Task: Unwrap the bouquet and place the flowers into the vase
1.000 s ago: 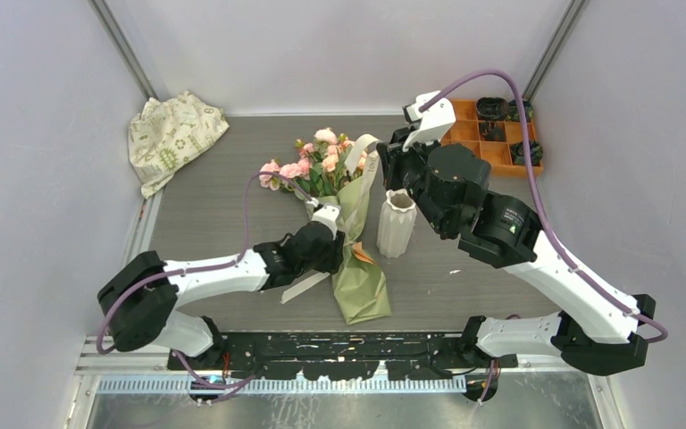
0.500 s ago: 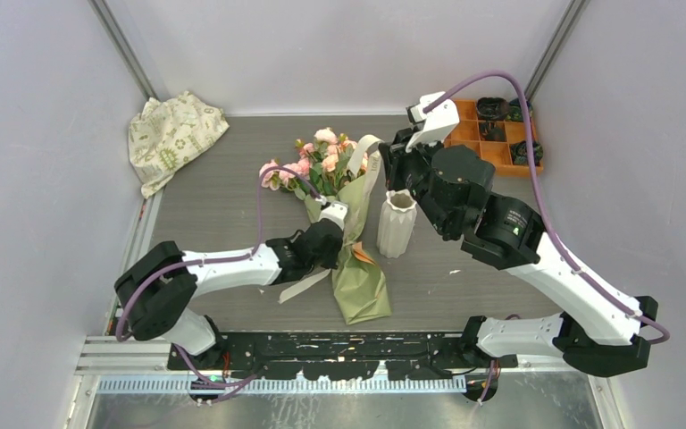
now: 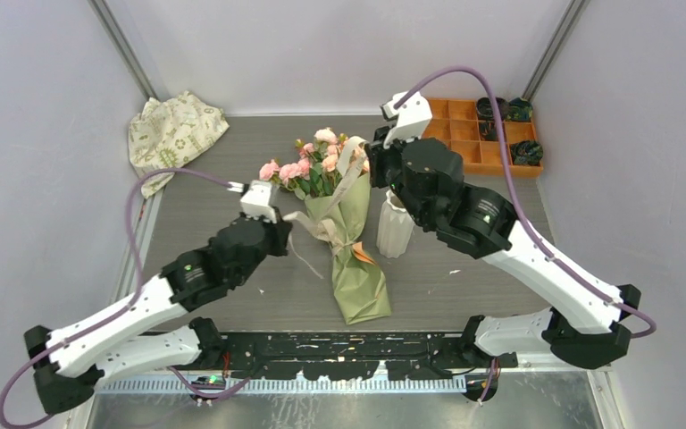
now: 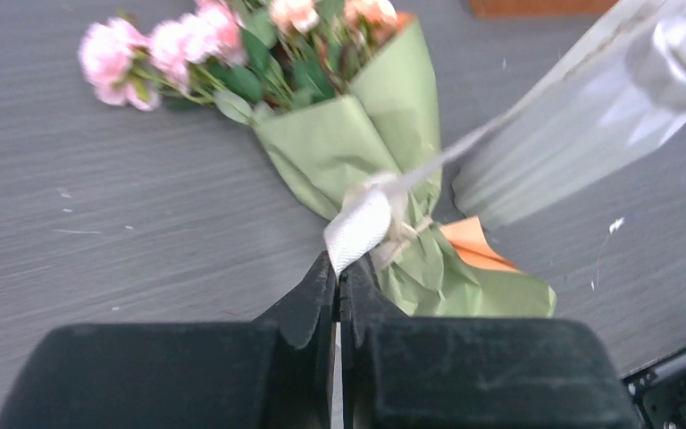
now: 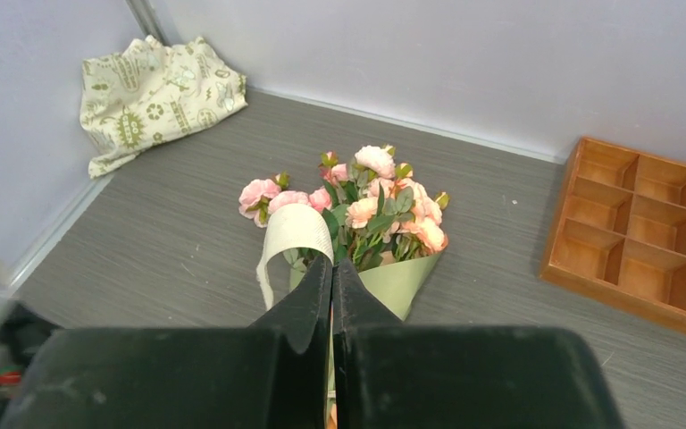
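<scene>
Left claw [image 4: 338, 268] is closed, pinching a strand of the cream ribbon [image 4: 358, 228] just left of the bouquet [image 3: 355, 268]. The strand runs right from the tips to the tie on the paper cone. Right claw [image 5: 332, 264] is also closed, with a loop of the same ribbon at its tips. It hangs over the bloom end, above the flowers [image 3: 315, 166].

The bouquet lies mid-desk, blooms toward the far wall and cone tip toward the near edge. The paper is still wrapped, with orange lining showing at one fold. The vase [image 3: 396, 229] stands upright just right of the cone, partly under the right arm.

There is bare desk [image 3: 214, 192] left of the bouquet, up to the patterned cloth [image 3: 171, 132] bunched in the far left corner. The orange tray [image 3: 467, 143] sits in the far right corner against the wall, with dark items in some right compartments. The near right desk is open.

Count: one bouquet, one vase, one cloth, one tray, two claws. The blooms are too bunched to count.
</scene>
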Controlling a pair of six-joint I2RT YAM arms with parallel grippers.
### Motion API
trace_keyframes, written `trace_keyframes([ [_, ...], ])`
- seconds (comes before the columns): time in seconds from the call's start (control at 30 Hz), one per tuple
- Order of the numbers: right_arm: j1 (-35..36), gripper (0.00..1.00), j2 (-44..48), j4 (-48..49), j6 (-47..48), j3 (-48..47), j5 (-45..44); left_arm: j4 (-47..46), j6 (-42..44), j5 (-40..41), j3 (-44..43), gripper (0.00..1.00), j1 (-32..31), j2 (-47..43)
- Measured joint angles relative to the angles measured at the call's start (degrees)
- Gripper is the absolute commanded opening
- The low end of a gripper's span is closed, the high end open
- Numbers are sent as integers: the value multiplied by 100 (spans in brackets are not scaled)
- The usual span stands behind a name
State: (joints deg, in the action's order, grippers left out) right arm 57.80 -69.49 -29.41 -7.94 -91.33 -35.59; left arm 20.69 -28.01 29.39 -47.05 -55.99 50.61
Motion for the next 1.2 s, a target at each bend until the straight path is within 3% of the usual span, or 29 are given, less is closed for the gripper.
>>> trace_keyframes([
  [0.2,-289,6,-592,24,-157,-192,444,645,203,973,-391,6,0,-748],
  [0.5,-826,8,-1895,22,-398,-1064,1307,903,492,2820,-761,12,133,-385],
  [0.77,-1311,9,-3392,-127,-522,-2426,2026,1038,450,3106,-776,16,1305,-398],
  [0.8,-1360,13,-3585,-190,-553,-2636,2109,1056,437,3104,-796,19,1445,-407],
  [0.9,-1462,34,-4107,-332,-592,-3261,2291,1078,378,3056,-852,40,1768,-407],
  [1.07,-1530,62,-4476,-542,-566,-3711,2374,1082,249,2603,-898,55,1952,-282],
  [1.2,-1534,72,-4144,-380,-535,-3077,2365,1025,168,2063,-859,63,1952,-210],
])
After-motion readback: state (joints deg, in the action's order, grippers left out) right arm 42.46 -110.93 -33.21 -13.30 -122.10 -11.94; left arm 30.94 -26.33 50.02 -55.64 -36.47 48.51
